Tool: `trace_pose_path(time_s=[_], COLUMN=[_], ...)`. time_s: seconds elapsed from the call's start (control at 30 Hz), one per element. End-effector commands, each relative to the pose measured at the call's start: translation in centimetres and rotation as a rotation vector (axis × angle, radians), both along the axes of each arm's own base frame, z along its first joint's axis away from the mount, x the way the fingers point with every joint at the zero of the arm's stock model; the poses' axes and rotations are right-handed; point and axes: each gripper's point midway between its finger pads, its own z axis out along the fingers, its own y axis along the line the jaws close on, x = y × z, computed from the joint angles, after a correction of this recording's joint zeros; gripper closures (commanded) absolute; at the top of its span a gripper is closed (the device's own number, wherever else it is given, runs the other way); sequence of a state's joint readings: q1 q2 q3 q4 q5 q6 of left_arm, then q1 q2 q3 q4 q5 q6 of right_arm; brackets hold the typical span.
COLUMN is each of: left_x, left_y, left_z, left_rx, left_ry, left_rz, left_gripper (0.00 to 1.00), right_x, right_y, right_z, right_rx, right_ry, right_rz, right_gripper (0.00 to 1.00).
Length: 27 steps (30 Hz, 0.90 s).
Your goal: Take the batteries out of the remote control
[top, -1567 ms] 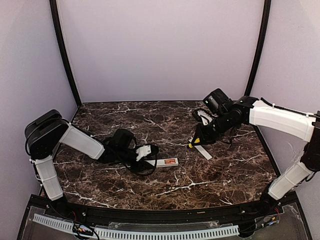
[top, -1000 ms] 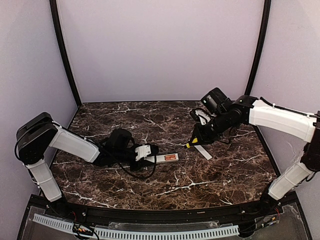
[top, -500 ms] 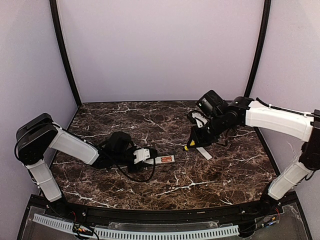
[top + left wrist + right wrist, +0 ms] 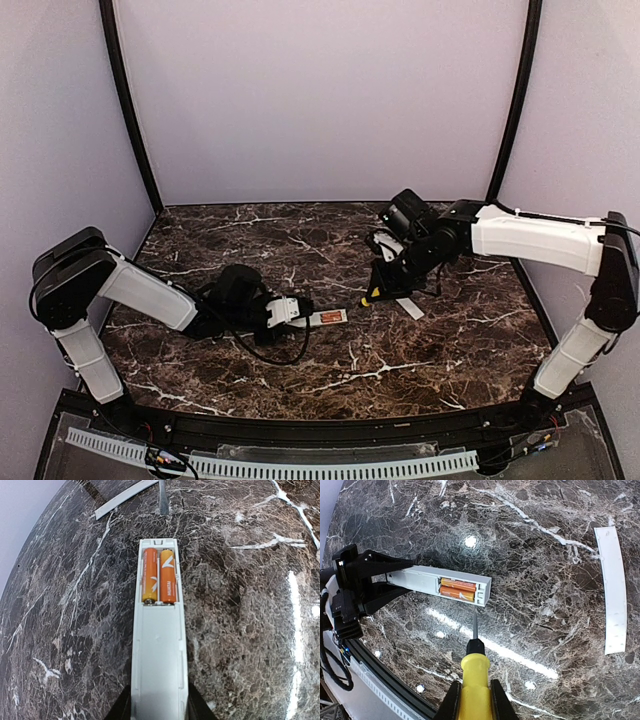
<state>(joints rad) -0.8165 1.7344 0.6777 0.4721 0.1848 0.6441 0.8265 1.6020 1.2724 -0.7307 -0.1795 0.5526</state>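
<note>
The white remote control (image 4: pixel 322 318) lies on the marble table with its back open. Two orange batteries (image 4: pixel 159 576) sit side by side in its recess, also seen in the right wrist view (image 4: pixel 456 589). My left gripper (image 4: pixel 159 711) is shut on the remote's near end (image 4: pixel 159 670); in the top view the left gripper (image 4: pixel 290 310) is left of the batteries. My right gripper (image 4: pixel 474 700) is shut on a yellow-handled screwdriver (image 4: pixel 475 675), whose thin metal tip (image 4: pixel 474 625) points at the remote's open end, a short way off it. In the top view the right gripper (image 4: pixel 383 281) is right of the remote.
The thin flat white cover strip (image 4: pixel 406 306) lies on the table right of the screwdriver, also in the right wrist view (image 4: pixel 614 590) and at the top of the left wrist view (image 4: pixel 122 497). The table's black front edge (image 4: pixel 385 690) is well below the remote.
My right gripper has moved left and slightly nearer with the screwdriver, closing on the remote. My left gripper has drawn the remote a little left and holds it steady.
</note>
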Motion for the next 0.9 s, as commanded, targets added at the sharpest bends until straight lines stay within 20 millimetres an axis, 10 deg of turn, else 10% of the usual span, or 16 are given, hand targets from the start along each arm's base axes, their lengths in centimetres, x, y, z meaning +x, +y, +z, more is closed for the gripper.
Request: trace_pose_path(time_s=[0.0,0.87], left_x=[0.0,0.1], left_y=[-0.2,-0.2], left_z=[1.3,1.4], left_rx=[-0.028,-0.026], left_ry=[-0.037,-0.04], left_rz=[-0.004,0.004], left_gripper=[1.0,1.0], right_x=[0.9,2.5], right_y=[1.6,2.6], right_z=[0.7,-0.4], right_rx=[0.036,0.026], right_ry=[-0.033,-0.043], right_rz=[0.006,-0.031], right_gripper=[1.0,1.0])
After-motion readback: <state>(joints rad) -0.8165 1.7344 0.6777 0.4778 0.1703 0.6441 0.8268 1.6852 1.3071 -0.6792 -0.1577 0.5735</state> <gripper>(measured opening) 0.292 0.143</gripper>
